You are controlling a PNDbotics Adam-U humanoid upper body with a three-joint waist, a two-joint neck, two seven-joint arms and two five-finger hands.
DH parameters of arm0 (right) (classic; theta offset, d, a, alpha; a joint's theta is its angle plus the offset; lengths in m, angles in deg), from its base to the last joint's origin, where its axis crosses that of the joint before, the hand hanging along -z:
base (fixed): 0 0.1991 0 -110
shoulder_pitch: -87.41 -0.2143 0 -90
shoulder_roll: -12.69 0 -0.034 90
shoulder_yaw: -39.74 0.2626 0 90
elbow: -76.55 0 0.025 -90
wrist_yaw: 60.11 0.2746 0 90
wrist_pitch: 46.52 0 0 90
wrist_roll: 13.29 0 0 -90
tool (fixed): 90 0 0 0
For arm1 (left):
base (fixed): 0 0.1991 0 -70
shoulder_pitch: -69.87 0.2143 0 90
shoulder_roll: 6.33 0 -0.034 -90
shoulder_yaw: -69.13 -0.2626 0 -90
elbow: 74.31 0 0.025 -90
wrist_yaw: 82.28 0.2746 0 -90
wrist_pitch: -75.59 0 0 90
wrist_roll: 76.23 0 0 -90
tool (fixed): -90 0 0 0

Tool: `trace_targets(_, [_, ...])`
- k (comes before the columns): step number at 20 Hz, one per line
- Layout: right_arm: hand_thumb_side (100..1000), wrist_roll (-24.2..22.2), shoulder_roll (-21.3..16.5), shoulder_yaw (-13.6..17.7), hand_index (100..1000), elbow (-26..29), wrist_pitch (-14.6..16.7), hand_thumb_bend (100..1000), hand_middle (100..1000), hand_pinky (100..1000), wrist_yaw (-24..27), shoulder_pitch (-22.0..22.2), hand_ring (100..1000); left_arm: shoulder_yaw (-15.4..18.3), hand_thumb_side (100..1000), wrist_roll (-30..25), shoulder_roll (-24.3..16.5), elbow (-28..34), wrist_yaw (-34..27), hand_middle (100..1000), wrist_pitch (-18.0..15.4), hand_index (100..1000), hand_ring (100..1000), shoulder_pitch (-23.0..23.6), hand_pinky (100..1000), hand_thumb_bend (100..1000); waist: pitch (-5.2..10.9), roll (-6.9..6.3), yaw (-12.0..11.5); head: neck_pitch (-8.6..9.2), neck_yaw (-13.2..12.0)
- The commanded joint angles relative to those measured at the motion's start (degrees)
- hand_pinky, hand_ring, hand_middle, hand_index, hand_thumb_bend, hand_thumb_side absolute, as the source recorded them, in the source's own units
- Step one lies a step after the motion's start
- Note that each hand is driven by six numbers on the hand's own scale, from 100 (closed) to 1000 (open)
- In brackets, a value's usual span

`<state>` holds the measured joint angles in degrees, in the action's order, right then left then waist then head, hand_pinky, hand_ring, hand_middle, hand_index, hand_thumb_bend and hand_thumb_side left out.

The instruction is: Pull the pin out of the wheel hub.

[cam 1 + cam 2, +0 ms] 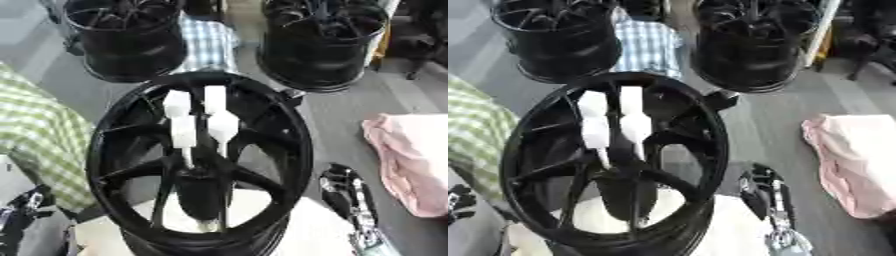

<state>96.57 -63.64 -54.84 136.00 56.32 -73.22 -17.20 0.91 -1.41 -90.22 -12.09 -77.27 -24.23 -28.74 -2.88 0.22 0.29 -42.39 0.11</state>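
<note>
A black spoked wheel hub (289, 150) stands in the middle on a white surface. Four white pins (183, 131) (222, 126) stick up in two rows from its centre, each with a blocky white top and a thinner stem going down between the spokes. My right hand (350, 200) rests open at the lower right, fingers pointing up, just outside the rim and apart from the pins. At the lower left edge only part of my left hand (24, 212) shows, well clear of the hub's centre.
Two more black wheel hubs (131, 40) (324, 45) stand at the back with a blue checked cloth (208, 45) between them. A green checked cloth (39, 135) lies at the left, and a pink cloth (411, 160) at the right.
</note>
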Motion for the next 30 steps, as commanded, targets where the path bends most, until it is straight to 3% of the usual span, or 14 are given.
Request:
trace_targets(1, [347,0.0,-0.8,0.1,802,0.6,0.0,100,710,752,-0.3,-0.8,740,0.2,680,0.2,-1.7,1.0,-0.4,632,-0.1,761,744,-0.4,712,221,0.55,-0.10,0.0,0.41,-0.1])
trace_targets(13, [347,0.0,-0.8,0.1,802,0.5,0.0,100,710,752,-0.3,-0.9,740,0.4,681,0.4,-1.5,1.0,-1.0,635,0.1,763,747,-0.5,712,229,0.53,-0.15,0.0,0.42,0.0])
trace_targets(17, [348,0.1,-0.7,0.1,802,0.3,0.1,100,710,752,-0.3,-0.9,740,2.5,701,1.0,-3.5,4.9,-2.5,641,-0.1,768,753,-1.1,719,243,0.55,-0.33,0.3,0.81,0.6])
trace_targets(20, [348,0.1,-0.9,0.2,802,0.4,0.3,100,710,752,-0.5,-0.7,740,4.8,681,2.0,-9.9,11.2,-5.1,646,-1.2,771,755,-3.0,723,252,0.62,-0.86,0.2,0.86,0.7])
trace_targets(23, [348,0.1,-1.1,0.1,802,0.5,0.4,100,710,752,-0.9,-0.5,740,4.4,653,3.1,-19.7,16.5,-10.0,660,-3.2,780,761,-6.3,736,285,0.73,-1.40,0.4,0.70,1.1])
trace_targets(27, [348,0.1,-1.3,0.0,802,0.6,0.4,100,710,752,-1.4,-0.3,740,-2.4,654,-0.3,-34.2,19.2,-17.7,687,-9.5,798,770,-12.5,766,356,0.98,-2.04,0.9,0.56,1.1])
trace_targets(30, [348,-0.2,-1.5,-0.2,802,0.5,0.4,100,709,752,-1.6,-0.2,740,-11.1,709,-11.7,-42.6,20.4,-17.6,742,-16.6,837,795,-17.7,812,423,1.12,-2.41,1.5,0.59,0.5])
